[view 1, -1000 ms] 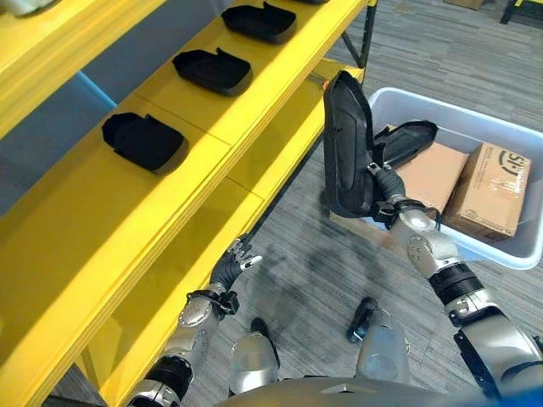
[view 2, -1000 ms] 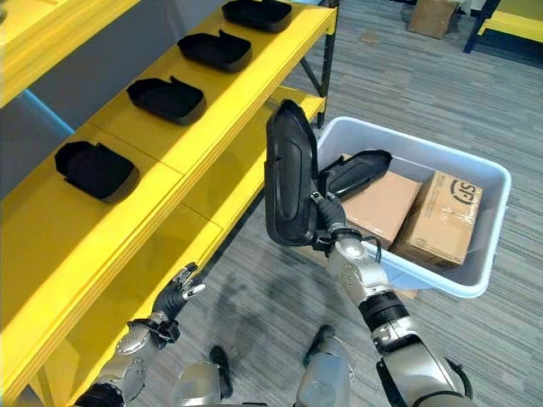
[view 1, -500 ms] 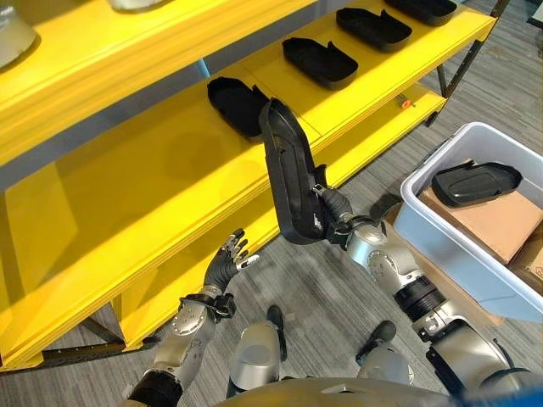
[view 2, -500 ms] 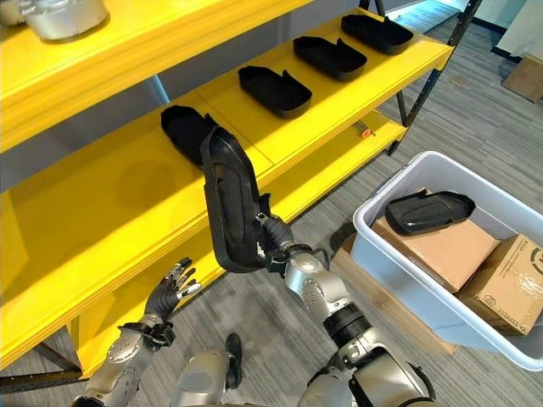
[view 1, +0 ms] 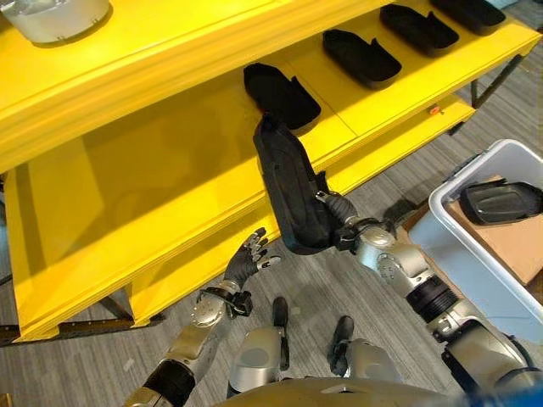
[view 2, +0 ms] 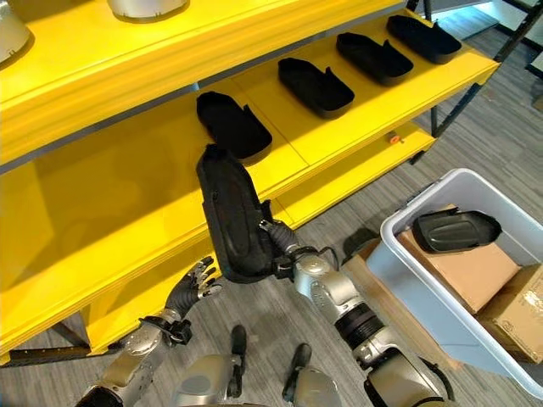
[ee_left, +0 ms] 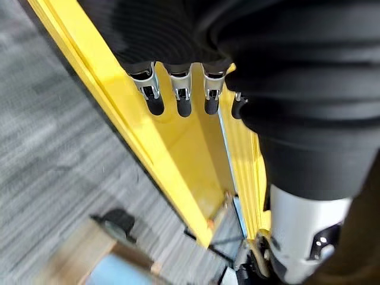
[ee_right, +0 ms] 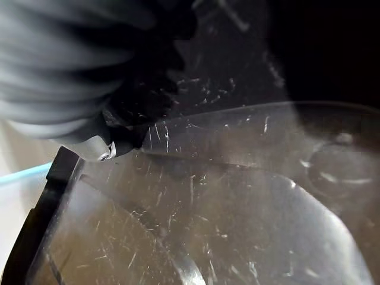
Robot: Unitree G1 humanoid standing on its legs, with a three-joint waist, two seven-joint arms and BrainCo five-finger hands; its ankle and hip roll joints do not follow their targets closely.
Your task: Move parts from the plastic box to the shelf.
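My right hand (view 1: 339,222) is shut on a long black plastic part (view 1: 290,186), held upright just in front of the yellow shelf (view 1: 161,170) edge. The right wrist view looks straight onto that part (ee_right: 249,196) from very close. Several matching black parts (view 1: 281,94) lie in a row on the middle shelf board, the nearest just behind the held one. One more black part (view 1: 501,202) lies in the grey plastic box (view 1: 467,254) on the floor at the right. My left hand (view 1: 246,264) hangs low before the bottom shelf, fingers straight and empty.
Cardboard boxes (view 2: 462,271) fill the plastic box under the loose part. A silver round object (view 1: 53,17) stands on the top shelf. A wide bare stretch of shelf board (view 2: 102,195) lies left of the row of parts. Grey carpet floor lies below.
The camera has swung further toward the shelf, so the box slid to the right edge. My right hand carried the black part closer to the shelf edge and lower. The left hand stayed low.
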